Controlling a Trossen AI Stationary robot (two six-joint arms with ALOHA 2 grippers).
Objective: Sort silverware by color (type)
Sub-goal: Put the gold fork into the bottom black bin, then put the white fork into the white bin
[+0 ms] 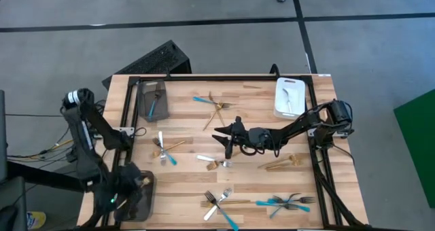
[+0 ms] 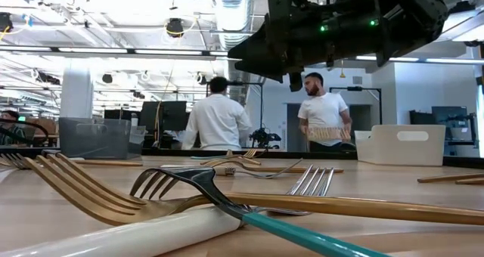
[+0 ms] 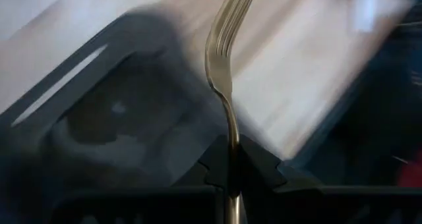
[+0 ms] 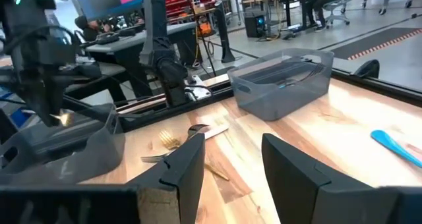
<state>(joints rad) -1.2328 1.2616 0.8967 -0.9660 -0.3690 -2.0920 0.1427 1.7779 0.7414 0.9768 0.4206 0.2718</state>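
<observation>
Two grippers were at work as I watched. The left gripper [image 3: 231, 178] was clamped on a gold fork [image 3: 224, 66], over the dark tray [image 1: 139, 193] at the worktop's [image 1: 258, 183] near-left corner. The right gripper [image 1: 228, 137] hung mid-worktop, fingers parted and holding nothing. The remaining silverware [image 1: 224, 202] lay scattered across the worktop, with some in the far grey tray [image 1: 153, 98] and white tray [image 1: 289, 95].

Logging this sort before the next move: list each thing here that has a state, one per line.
Left gripper: shut on a fork, over the dark tray.
Fork: held, prongs out past the fingertips.
Dark tray: at the table's near-left corner.
Right gripper: open, holding nothing, mid-table.
White tray: holds silverware.
Grey tray: holds a blue-handled piece.
</observation>
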